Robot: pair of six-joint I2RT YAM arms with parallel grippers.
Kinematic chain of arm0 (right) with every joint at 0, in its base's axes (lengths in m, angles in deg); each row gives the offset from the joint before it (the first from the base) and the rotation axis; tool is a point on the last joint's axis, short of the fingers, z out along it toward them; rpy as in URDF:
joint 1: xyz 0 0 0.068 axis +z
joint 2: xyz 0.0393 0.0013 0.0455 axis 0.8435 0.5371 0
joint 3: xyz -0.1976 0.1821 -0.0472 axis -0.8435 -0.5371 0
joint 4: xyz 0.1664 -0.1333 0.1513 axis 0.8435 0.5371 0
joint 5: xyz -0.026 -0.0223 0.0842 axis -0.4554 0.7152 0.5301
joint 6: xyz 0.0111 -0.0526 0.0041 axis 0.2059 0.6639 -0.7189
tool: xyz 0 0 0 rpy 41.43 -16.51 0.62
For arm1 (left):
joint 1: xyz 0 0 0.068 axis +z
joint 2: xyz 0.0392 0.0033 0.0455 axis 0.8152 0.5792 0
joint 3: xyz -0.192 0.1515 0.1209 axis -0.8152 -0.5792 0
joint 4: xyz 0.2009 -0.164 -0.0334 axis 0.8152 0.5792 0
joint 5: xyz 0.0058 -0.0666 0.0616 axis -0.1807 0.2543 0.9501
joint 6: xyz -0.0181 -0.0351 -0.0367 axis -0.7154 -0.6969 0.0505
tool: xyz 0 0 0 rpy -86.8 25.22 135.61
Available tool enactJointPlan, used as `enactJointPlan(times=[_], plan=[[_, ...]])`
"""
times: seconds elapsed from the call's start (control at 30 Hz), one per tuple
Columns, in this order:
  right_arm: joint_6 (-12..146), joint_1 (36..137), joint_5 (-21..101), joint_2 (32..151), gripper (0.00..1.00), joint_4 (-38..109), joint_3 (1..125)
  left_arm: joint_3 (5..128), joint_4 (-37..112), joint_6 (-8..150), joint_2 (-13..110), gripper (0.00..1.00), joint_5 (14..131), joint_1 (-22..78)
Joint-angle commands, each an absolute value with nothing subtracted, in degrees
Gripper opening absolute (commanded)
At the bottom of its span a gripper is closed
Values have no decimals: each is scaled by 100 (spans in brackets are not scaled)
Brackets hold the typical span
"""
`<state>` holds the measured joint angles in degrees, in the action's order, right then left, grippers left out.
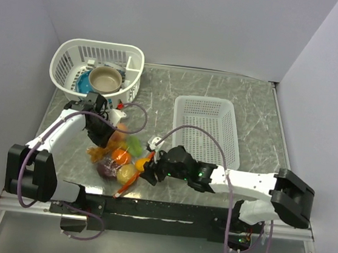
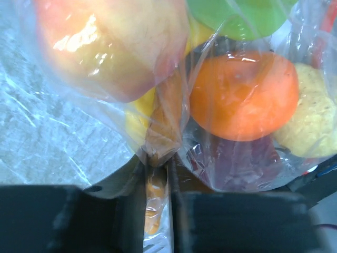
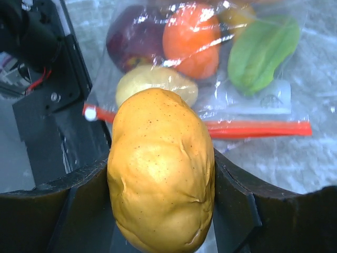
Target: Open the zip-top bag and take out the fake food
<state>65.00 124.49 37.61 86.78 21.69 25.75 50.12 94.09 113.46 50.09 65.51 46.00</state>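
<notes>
Grey marbled stone pattern covers the table (image 1: 263, 106), which carries everything in my views. A rectangular white mesh basket (image 1: 207, 131) stands right of centre. An oval white basket (image 1: 63, 59) stands at the far left corner and holds a tan bowl (image 1: 105, 78), with a blue dish (image 1: 83, 83) at the bowl's left side.

The zip-top bag (image 1: 116, 157) lies on the table near the front edge, left of the rectangular basket and between the two hands. I cannot tell whether its mouth is open.

The left hand (image 2: 156, 168) is clenched on a fold of the bag's clear plastic, which is pinched between its two fingers. The right hand (image 1: 150, 172) grasps a yellow-orange piece (image 3: 160, 174) outside the bag, just beside the zip edge.

The fake food (image 3: 190, 39) inside the bag comprises an orange round piece, a dark purple piece (image 3: 134, 37), a pale yellow piece (image 3: 155, 84), a green leaf-shaped piece (image 3: 260, 52) and a peach piece (image 2: 110, 42).

The orange-red zip strip (image 3: 253, 129) runs along the bag edge nearest the right hand, with a white slider tab (image 3: 90, 112) at one end.
</notes>
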Motion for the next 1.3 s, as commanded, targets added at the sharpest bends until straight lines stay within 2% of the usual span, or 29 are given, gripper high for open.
enactJointPlan(times=[0.0, 0.03, 0.07, 0.1, 0.13, 0.17, 0.27, 0.33, 0.37, 0.43, 0.47, 0.5, 0.53, 0.57, 0.6, 0.63, 0.67, 0.7, 0.77, 1.0, 1.13, 1.27], plan=[[6591, 12353, 3530, 8027, 37, 2793, 2393, 5580, 9631, 11276, 5089, 27, 6312, 4616], [6600, 12273, 3336, 7886, 37, 2959, 2349, 5634, 9736, 11276, 5106, 27, 6259, 4616], [6574, 12151, 3212, 7598, 37, 3022, 2331, 5765, 9781, 11258, 5115, 19, 6154, 4616], [6530, 11767, 2820, 7464, 36, 3066, 2288, 5836, 9834, 11258, 5141, 7, 6119, 4616], [6451, 11554, 2642, 7341, 35, 3049, 2270, 5923, 9991, 11249, 5150, 1, 6040, 4616], [6277, 11300, 2544, 7105, 26, 2996, 2235, 6063, 10036, 11232, 5142, 1, 5926, 4616], [5907, 10665, 1728, 6918, 11, 2846, 2260, 6301, 10212, 11171, 5080, 1, 5759, 4616], [5871, 10507, 976, 7154, 10, 2951, 2471, 6381, 10308, 11170, 5054, 1, 5732, 4616], [5757, 10463, 726, 7277, 4, 3056, 2576, 6442, 10404, 11162, 5054, 2, 5688, 4616], [5608, 10383, 156, 7724, 0, 3459, 2901, 6495, 10475, 11144, 5036, 7, 5600, 4616], [5433, 10348, -204, 7857, 5, 3592, 2981, 6530, 10563, 11153, 5036, 14, 5547, 4616], [5414, 10322, -260, 7963, 21, 3672, 3086, 6531, 10572, 11144, 5010, 17, 5529, 4616], [5361, 10313, -321, 8147, 41, 3812, 3130, 6522, 10581, 11135, 5001, 22, 5529, 4616], [5317, 10278, -305, 8201, 52, 3865, 3166, 6487, 10573, 11161, 4983, 25, 5547, 4616], [5325, 10278, -296, 8245, 54, 3866, 3175, 6469, 10572, 11179, 4966, 25, 5608, 4616], [5343, 10278, -270, 8202, 57, 3805, 3166, 6452, 10572, 11188, 4957, 21, 5608, 4616], [5439, 10278, -200, 8149, 68, 3752, 3131, 6391, 10564, 11214, 4948, 5, 5634, 4616], [5509, 10286, -112, 8079, 75, 3699, 3079, 6364, 10529, 11223, 4913, 1, 5670, 4616], [5711, 10321, 29, 7824, 100, 3594, 3026, 6302, 10467, 11223, 4869, 1, 5793, 4616], [6204, 11285, 328, 7086, 100, 3358, 2639, 6022, 10046, 11241, 4746, 1, 6267, 4616], [6670, 12068, 1028, 6804, 100, 2856, 2156, 5433, 9396, 11276, 4807, 1, 7109, 4616], [6477, 12342, 1383, 7304, 100, 2715, 1936, 4704, 8571, 11364, 4912, 1, 7848, 4616]])
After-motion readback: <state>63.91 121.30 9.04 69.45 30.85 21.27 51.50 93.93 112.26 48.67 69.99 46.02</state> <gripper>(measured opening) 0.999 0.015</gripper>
